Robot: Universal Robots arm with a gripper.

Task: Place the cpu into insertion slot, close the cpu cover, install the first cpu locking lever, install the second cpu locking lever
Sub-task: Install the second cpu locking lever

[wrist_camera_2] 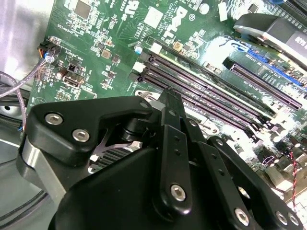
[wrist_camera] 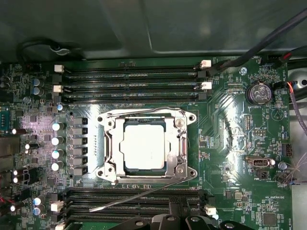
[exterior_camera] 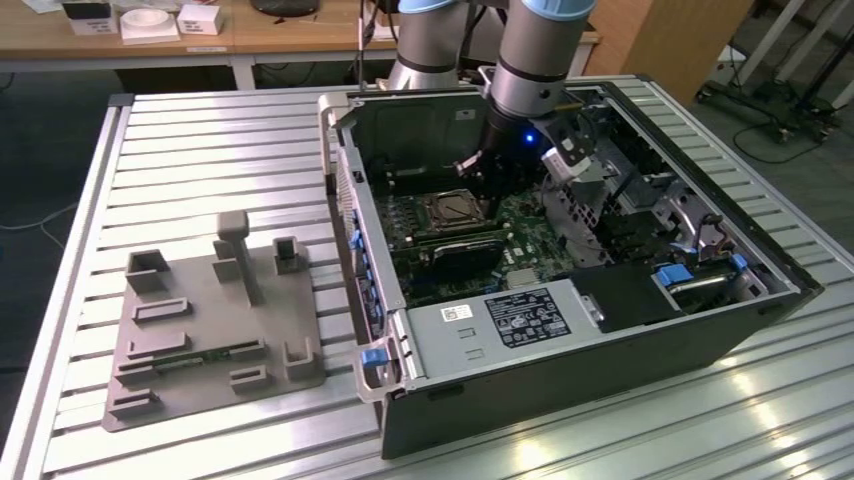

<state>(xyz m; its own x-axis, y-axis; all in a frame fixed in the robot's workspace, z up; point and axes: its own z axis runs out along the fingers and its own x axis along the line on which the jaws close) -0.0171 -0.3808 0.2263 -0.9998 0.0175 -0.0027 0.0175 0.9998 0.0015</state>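
cpu (wrist_camera: 145, 149) sits in the insertion slot (wrist_camera: 109, 168) on my first wrist view, its silvery top showing through the window of the cpu cover (wrist_camera: 181, 143), which lies flat over the socket. one thin lever (wrist_camera: 144, 194) angles out free across the memory slots (wrist_camera: 132, 81) beside the socket; a second rod (wrist_camera: 139, 111) runs along the opposite edge of the frame. i count four long memory slots on the far side of the socket and more on the near side.

my second wrist view gives me the gripper (wrist_camera_2: 169, 98) from behind, black linkages over the green motherboard (wrist_camera_2: 96, 28), fingers drawn together and closed with nothing between them that i can see.

the exterior view shows one arm (exterior_camera: 534, 70) reaching down into the open computer case (exterior_camera: 574, 370), gripper tip just beside the socket, and one grey fixture tray (exterior_camera: 200, 370) standing well apart on the slatted table (exterior_camera: 200, 140) at the exterior view's left.
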